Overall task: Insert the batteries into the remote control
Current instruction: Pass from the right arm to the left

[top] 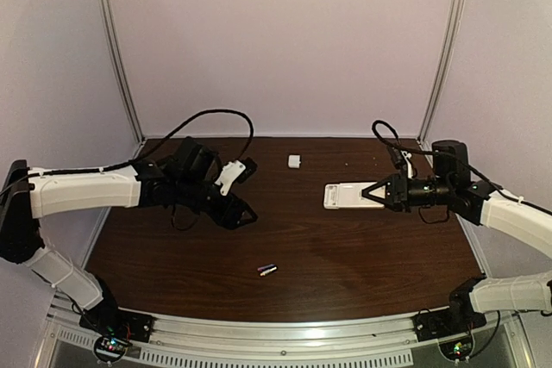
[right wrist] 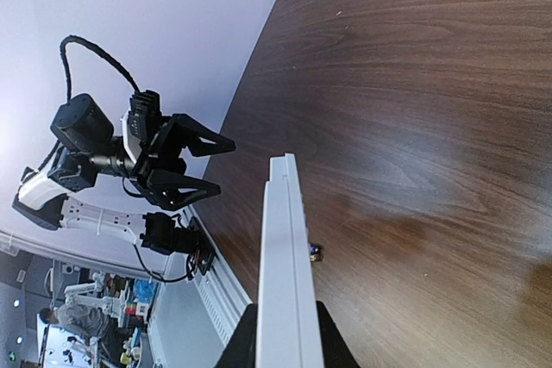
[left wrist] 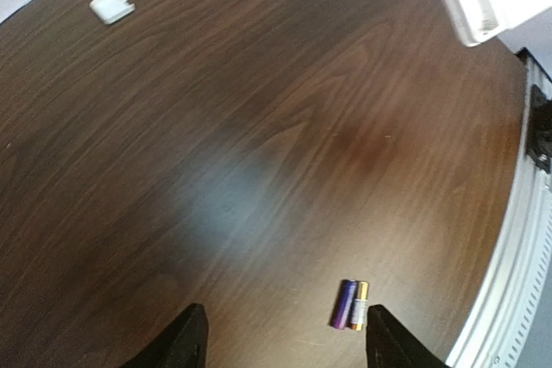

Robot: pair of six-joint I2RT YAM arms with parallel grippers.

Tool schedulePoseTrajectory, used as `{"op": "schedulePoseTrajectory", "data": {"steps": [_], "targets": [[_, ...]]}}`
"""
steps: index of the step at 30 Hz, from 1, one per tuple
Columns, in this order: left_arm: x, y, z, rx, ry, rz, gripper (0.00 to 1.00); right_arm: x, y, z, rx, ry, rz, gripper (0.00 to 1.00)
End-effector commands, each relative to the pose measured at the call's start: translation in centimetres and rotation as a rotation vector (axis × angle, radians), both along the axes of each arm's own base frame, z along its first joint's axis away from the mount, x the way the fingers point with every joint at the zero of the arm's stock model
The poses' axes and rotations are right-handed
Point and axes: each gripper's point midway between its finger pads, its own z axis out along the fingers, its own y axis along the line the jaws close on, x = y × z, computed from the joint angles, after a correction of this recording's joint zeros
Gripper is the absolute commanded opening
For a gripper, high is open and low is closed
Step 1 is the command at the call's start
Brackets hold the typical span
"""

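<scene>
If lowered askew with the left gripper (left wrist: 286,339) open, risks rolling the batteries (left wrist: 351,304) off the near edge of the table (left wrist: 259,127), away from the remote control (right wrist: 285,256) clamped in the right gripper (right wrist: 287,344).

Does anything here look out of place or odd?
Slightly. The remote control, gripped at one end by the right gripper, shows an open hollow in its back; a small white piece lies apart toward the back, and two batteries lie loose near the front.
</scene>
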Motion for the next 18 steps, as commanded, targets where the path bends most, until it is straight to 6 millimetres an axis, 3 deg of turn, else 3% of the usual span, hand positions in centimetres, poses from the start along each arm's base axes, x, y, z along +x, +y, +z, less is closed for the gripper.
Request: {"op": "schedulePoseTrajectory", "data": {"steps": [1,4,7,18], "targets": [[-2.6,-3.8,5.7,-0.241,-0.068,-0.189,0.65,-2.4,1.1,0.8,0.064,-0.033,0.143,0.0],[-3.7,-5.8,8.7,-0.391,-0.025,-0.269,0.66,-3.4,2.0,1.2,0.081,-0.039,0.212,0.0],[-4.4,-7.3,10.3,-0.442,0.013,-0.354,0.67,-4.6,3.2,1.9,0.077,-0.053,0.294,0.0],[-8.6,-9.4,10.5,-0.511,0.157,-0.614,0.7,-8.3,6.9,3.6,0.036,-0.144,0.525,0.0]]}}
